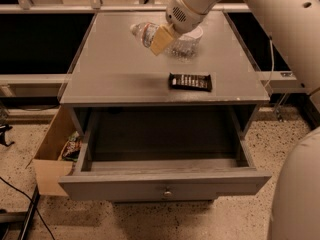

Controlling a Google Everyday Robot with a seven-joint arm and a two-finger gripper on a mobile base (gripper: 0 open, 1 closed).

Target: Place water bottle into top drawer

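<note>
The water bottle [149,34] is a clear crinkled bottle with a white cap and a red-and-white label band. It lies tilted in my gripper [159,40], cap toward the left, above the back half of the grey cabinet top [120,69]. My gripper is shut on it, with a tan finger [161,38] across the bottle's middle. The top drawer [165,185] is pulled wide open below the cabinet's front edge. Its inside is bare and its round metal knob [167,192] faces me. The gripper is well behind and above the drawer.
A dark rectangular candy bar [190,81] lies near the front edge of the cabinet top, right of centre. A white round object [199,33] sits partly hidden behind the gripper. A tan box [50,156] with snack packets [74,147] stands on the floor to the left. My arm fills the right side.
</note>
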